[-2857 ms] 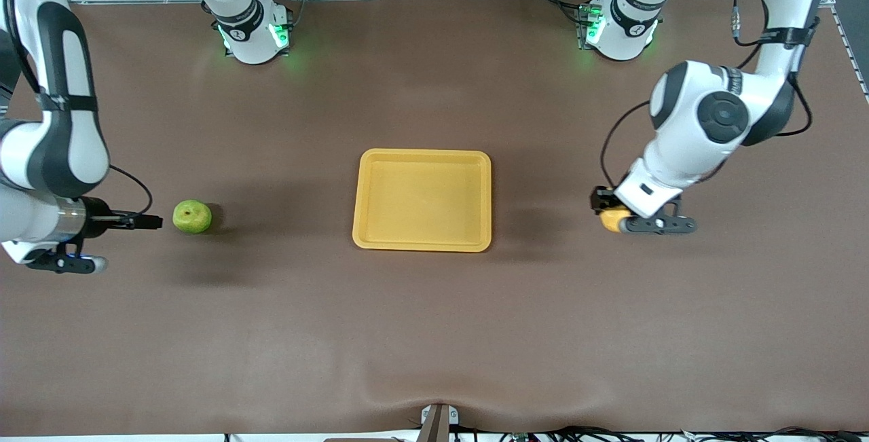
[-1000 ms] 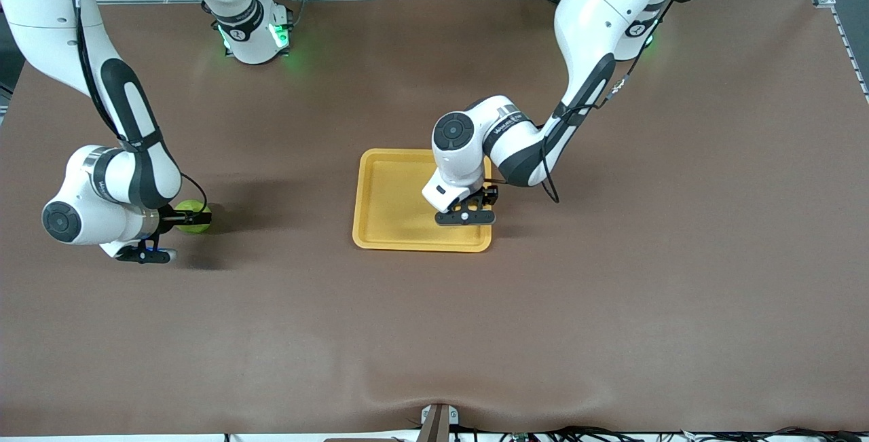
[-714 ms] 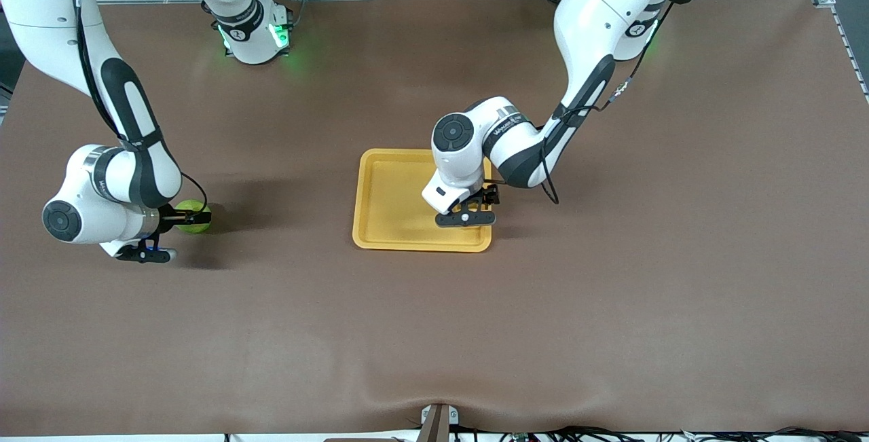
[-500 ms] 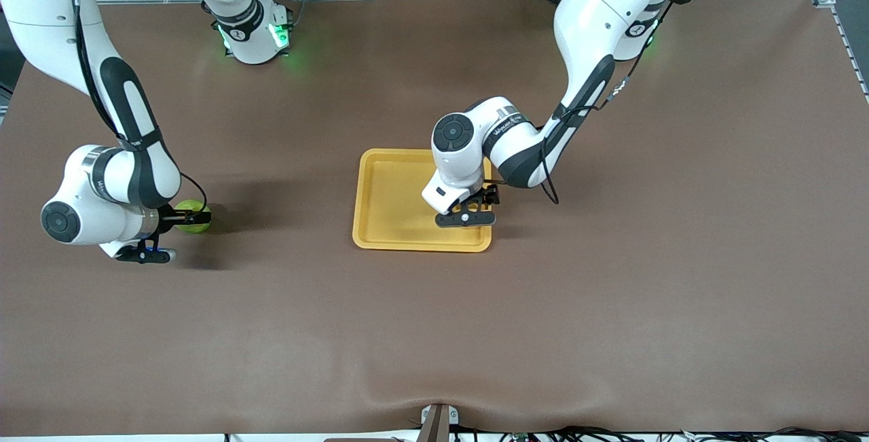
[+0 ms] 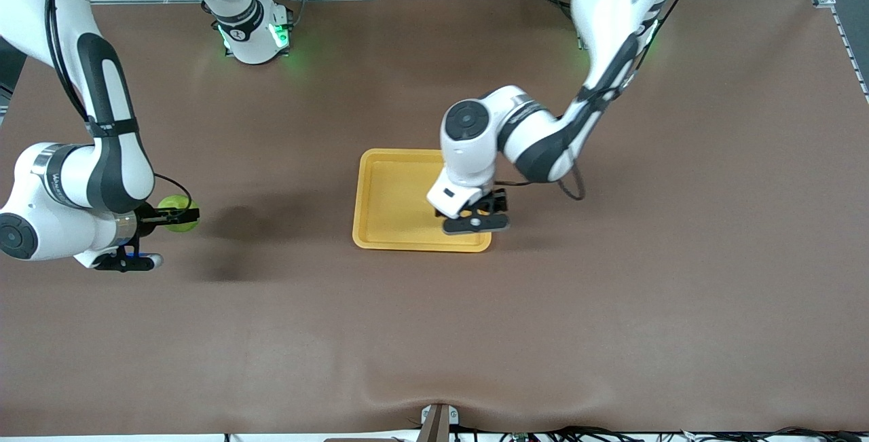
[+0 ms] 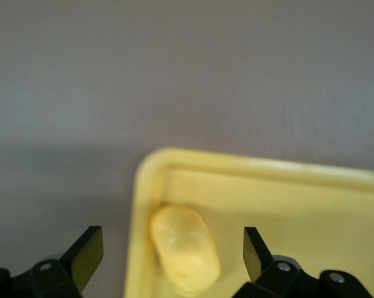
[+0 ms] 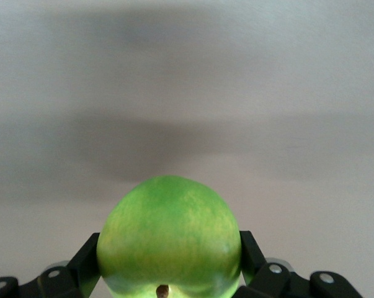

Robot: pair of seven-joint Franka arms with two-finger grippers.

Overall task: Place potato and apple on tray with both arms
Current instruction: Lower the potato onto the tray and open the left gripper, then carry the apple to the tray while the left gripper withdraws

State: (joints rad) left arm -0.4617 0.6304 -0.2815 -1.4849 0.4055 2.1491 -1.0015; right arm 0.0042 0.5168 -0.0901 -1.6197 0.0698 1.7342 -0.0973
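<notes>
Left gripper (image 6: 168, 254) spread wide over pale-yellow lumpy potato (image 6: 184, 249) lying in yellow-orange plastic tray (image 6: 286, 192); right gripper (image 7: 169, 264) clamped on round green apple (image 7: 169, 244), aloft above brown table (image 5: 434, 333).

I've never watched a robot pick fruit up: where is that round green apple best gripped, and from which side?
Across its widest middle, one finger on each flank. The right claw does just that, shut on the apple from the right arm's end of the table. Round, evenly curved sides let the fingers seat squarely there; higher or lower they would probably slip off.
</notes>
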